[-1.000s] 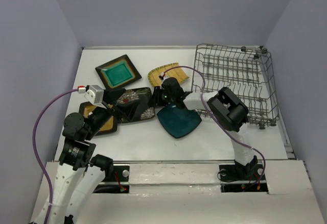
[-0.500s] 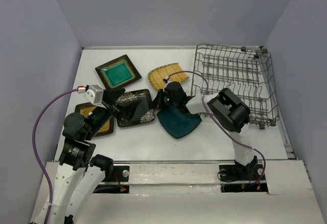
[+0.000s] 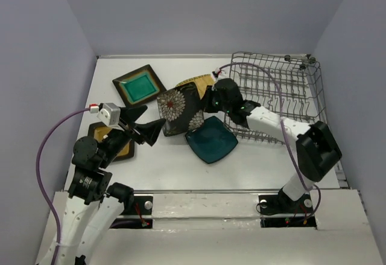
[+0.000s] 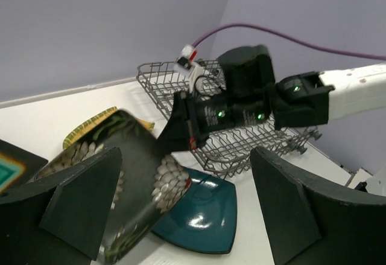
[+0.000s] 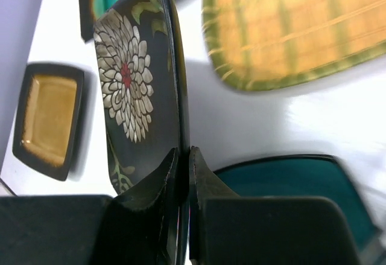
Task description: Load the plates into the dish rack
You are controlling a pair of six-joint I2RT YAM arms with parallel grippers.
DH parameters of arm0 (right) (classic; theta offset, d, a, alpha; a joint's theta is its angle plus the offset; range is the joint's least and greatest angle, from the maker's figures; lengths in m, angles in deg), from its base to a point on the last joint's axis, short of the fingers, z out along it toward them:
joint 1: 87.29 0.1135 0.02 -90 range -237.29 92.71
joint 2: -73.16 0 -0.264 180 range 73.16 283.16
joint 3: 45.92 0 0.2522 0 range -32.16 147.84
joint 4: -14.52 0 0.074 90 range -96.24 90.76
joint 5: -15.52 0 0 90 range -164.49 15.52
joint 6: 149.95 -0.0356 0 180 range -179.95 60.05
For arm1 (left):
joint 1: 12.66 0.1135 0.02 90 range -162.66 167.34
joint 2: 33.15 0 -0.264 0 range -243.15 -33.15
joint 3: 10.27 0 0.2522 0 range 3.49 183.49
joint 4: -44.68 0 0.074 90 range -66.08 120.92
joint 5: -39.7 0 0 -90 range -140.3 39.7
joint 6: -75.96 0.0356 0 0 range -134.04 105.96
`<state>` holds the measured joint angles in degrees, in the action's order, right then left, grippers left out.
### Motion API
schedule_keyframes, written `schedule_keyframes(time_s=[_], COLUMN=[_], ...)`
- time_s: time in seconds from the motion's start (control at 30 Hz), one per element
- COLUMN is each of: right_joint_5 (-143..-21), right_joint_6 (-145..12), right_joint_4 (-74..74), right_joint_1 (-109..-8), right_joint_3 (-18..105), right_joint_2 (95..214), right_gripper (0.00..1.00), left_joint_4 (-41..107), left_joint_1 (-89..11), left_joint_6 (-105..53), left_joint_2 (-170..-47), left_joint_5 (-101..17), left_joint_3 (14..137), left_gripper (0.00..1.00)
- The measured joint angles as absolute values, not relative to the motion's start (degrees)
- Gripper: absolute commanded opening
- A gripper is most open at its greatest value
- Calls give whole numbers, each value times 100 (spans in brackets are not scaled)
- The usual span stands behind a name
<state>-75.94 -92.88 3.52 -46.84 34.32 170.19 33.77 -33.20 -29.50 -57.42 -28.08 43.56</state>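
Observation:
My right gripper [image 3: 208, 103] is shut on the rim of the black floral plate [image 3: 180, 109] and holds it tilted above the table; it also shows in the right wrist view [image 5: 136, 96] and left wrist view [image 4: 114, 174]. My left gripper [image 3: 145, 129] is open and empty beside it. The plain teal plate [image 3: 211, 139] lies flat near the grey wire dish rack [image 3: 280, 96]. The yellow ribbed plate [image 3: 196, 84] lies behind the lifted plate. The teal-centre plate [image 3: 139, 85] is at the back left. The mustard-centre plate [image 3: 120, 144] lies under my left arm.
The rack stands at the right, close to the table's right edge. The grey walls close in the table on three sides. A purple cable [image 3: 259, 72] loops from the right wrist over the rack.
The right gripper has lifted the floral plate off the table, tilted it up on edge and moved right toward the rack. The left gripper has stayed open near the plate.

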Motion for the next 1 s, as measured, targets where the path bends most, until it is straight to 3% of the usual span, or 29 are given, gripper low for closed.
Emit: schedule_keyframes(time_s=[0.27,0.6,1.0], right_joint_5=[-6899,-5539,-4342], right_joint_6=[-8702,-7235,-5373], right_joint_4=[-1222,-2804,-3206], right_joint_1=[-6356,-8937,-9547], right_joint_3=[3935,5298,5642], right_joint_2=[15562,15236,15848], right_gripper=[7,7,7], left_joint_4=[3333,3183,2898], left_joint_1=[-3726,-4531,-5261], left_joint_6=[-2926,-2802,-2659], left_joint_2=[-5340,-4553,-4275], left_joint_5=[-2893,-3311,-3923], left_joint_3=[4356,4359,4365], left_gripper=[99,99,99])
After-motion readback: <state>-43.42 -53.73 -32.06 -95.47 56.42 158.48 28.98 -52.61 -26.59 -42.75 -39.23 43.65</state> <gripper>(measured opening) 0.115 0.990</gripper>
